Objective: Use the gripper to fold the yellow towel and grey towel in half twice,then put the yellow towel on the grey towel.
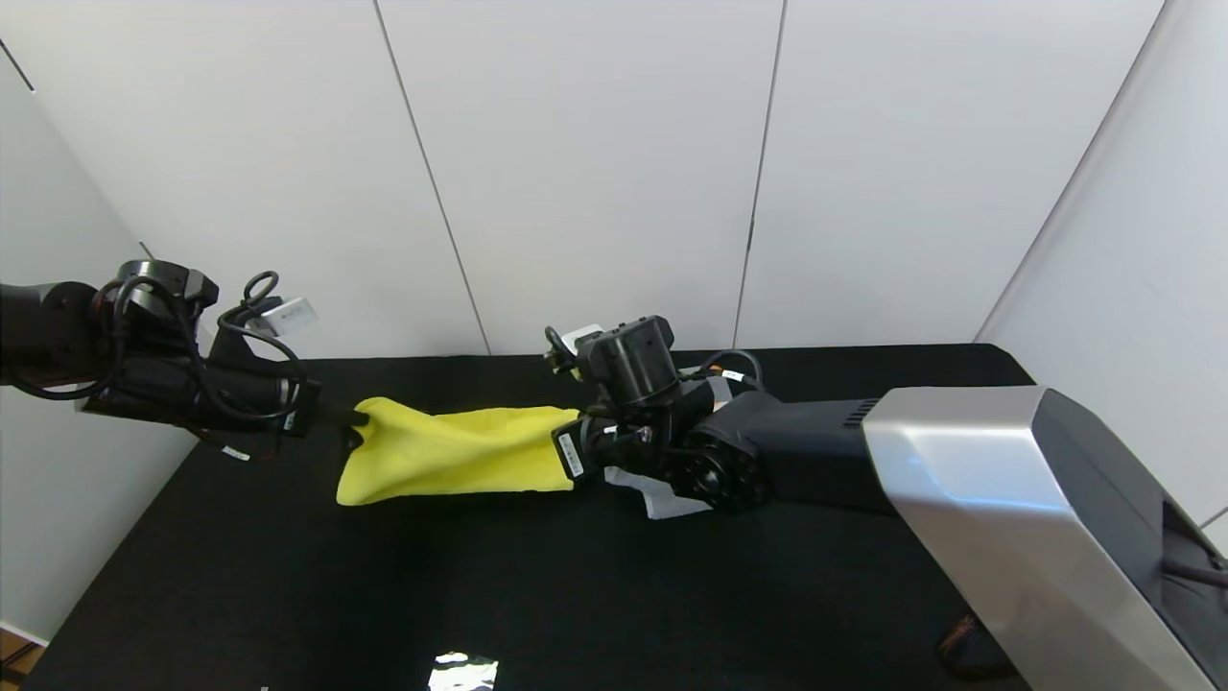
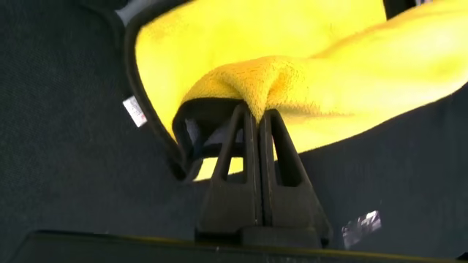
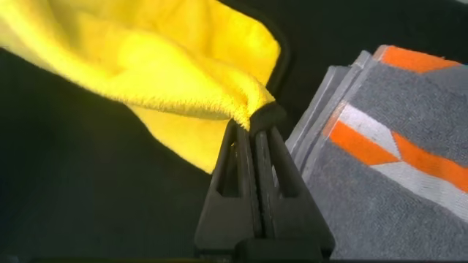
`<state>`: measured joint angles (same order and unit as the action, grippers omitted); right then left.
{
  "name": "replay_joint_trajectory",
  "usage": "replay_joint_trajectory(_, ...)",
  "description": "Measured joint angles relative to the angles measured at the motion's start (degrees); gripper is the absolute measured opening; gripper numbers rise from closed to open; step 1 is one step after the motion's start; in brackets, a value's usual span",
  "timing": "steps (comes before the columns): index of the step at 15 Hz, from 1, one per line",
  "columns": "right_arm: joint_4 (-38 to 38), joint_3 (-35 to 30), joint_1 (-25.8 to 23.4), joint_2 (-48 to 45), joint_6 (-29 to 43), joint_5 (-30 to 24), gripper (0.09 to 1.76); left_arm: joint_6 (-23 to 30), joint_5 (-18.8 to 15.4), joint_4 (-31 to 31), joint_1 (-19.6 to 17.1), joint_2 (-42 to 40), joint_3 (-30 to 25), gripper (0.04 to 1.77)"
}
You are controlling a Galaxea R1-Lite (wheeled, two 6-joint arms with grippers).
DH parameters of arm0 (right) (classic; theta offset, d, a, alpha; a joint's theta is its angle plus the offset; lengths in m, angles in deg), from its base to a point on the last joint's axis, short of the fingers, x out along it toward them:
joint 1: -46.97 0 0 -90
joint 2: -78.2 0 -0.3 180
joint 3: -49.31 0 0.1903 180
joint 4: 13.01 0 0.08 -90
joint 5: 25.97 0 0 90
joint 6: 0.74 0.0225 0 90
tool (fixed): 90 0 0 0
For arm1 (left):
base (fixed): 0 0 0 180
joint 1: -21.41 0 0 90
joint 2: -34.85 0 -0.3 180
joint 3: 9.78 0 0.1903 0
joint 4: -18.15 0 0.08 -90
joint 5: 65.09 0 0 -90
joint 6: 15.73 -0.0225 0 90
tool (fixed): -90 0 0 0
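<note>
The black desk (image 1: 288, 595) is lying bare at its near edge. Farther back, the yellow towel (image 1: 451, 451) is hanging stretched between the two arms, and its lower edge is touching the desk. The left gripper (image 1: 347, 418) is pinching one end of it with its jaws shut tight on the cloth. The right gripper (image 1: 574, 451) is pinching the other end, jaws shut on the cloth too. Just beside the right gripper, the grey towel (image 3: 395, 168) is lying folded flat on the desk, showing orange and white stripes.
</note>
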<state>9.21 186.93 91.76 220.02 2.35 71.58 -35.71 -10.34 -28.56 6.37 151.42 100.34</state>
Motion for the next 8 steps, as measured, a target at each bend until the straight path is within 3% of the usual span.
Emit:
replay_joint_trajectory(4,-2.99,0.00,-0.06,0.94,0.09,0.35,0.13,7.03,0.46,6.81,0.61,1.13,0.41,0.10)
replay_joint_trajectory(8,-3.36,0.00,-0.04,1.57,0.15,0.52,0.13,7.61,0.95,10.37,0.39,1.93,0.63,0.10)
